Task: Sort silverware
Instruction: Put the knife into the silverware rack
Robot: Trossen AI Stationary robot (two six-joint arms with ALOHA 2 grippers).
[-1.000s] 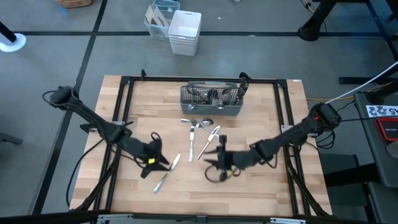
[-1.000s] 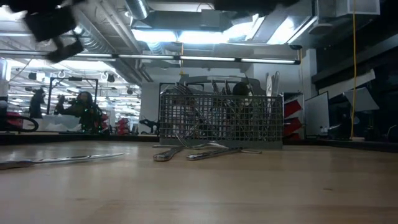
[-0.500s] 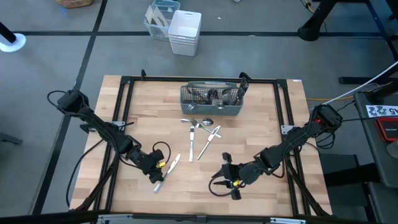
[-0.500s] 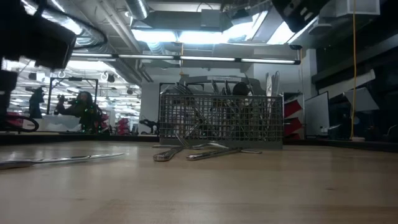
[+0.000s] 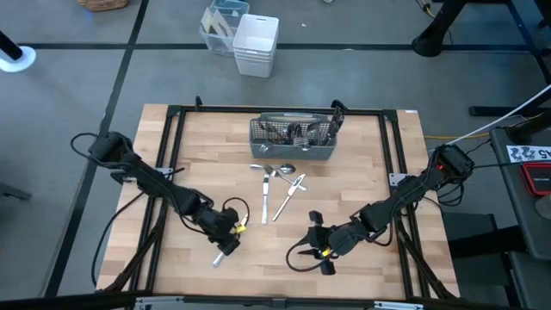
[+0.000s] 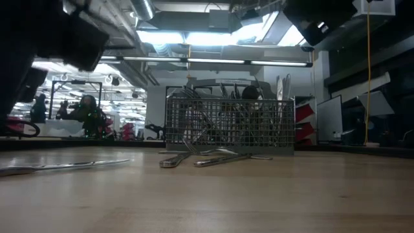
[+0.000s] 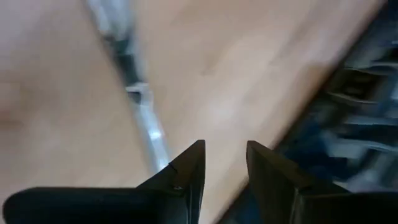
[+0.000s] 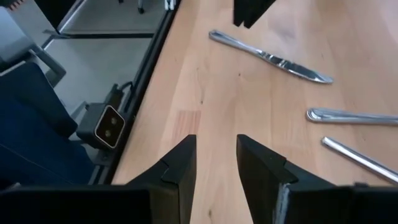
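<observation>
Step in hand, as I judge it: take the table knife (image 5: 218, 257) off the tabletop (image 5: 362, 172) with my left gripper (image 5: 229, 243).

Left gripper: low over the near-left part of the table, right above the knife. In the left wrist view the fingers (image 7: 186, 171) stand apart with bare wood between them. The knife (image 7: 134, 87) runs up to the tip of one finger, not into the gap. Released, grasping nothing.

Right gripper (image 5: 324, 251): waiting near the front edge, centre-right. Fingers spread, nothing held.

Where the silverware is:
- the knife lies alone, well apart from the rest; also seen in the low view (image 6: 65, 166) and the right wrist view (image 8: 273, 59)
- a loose cluster including a knife, a fork and a spoon (image 5: 280, 182) lies just in front of the grey mesh caddy (image 5: 293, 151)
- more pieces stand inside the caddy at the back of the table

To do this well:
- shift sideways so the knife sits squarely between the fingers before closing
- turn the wrist so the fingers cross the handle
- get the tips right down to the wood, as the piece is thin and flat
- grip near the middle so it does not swing on the lift

Writing: a white label (image 5: 529, 153) at the right edge of the high view carries dark characters I cannot read. Nothing legible on the silverware or caddy.
</observation>
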